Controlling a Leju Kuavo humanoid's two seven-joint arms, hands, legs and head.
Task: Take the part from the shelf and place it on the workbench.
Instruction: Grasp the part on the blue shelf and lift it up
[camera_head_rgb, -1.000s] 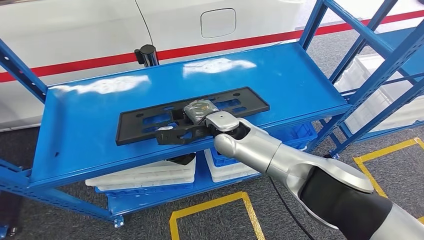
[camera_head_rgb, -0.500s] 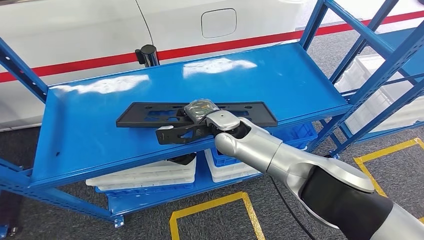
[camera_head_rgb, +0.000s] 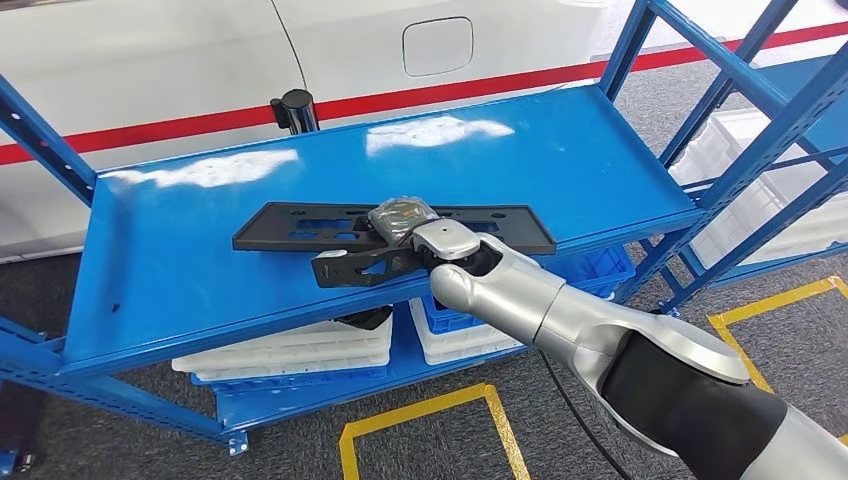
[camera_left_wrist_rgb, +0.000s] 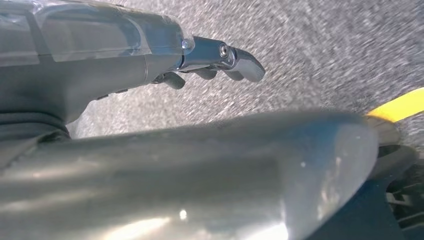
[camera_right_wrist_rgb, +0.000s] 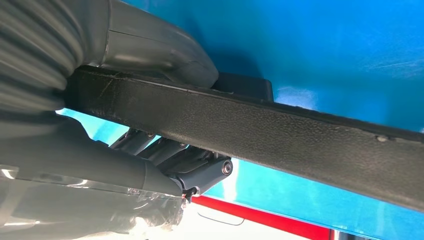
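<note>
The part is a long flat black plastic bracket (camera_head_rgb: 300, 222) with cut-outs, held a little above the blue shelf board (camera_head_rgb: 180, 290) and tilted. My right hand (camera_head_rgb: 400, 245) grips its near edge at the middle, thumb on one side and fingers (camera_right_wrist_rgb: 200, 170) on the other, as the right wrist view shows along the bracket (camera_right_wrist_rgb: 300, 135). My left hand (camera_left_wrist_rgb: 215, 57) hangs over grey carpet, fingers open, holding nothing.
The blue shelf frame has slanted uprights (camera_head_rgb: 740, 150) at the right and a post (camera_head_rgb: 40, 140) at the left. White and blue bins (camera_head_rgb: 300, 350) sit on the lower level. A white car body (camera_head_rgb: 200, 60) stands behind. Yellow floor tape (camera_head_rgb: 420, 415) marks the carpet.
The bracket has come up off the shelf board and tilted in my right hand, its left end swinging away from me and its right end toward me; between half a second ago and now it barely moves.
</note>
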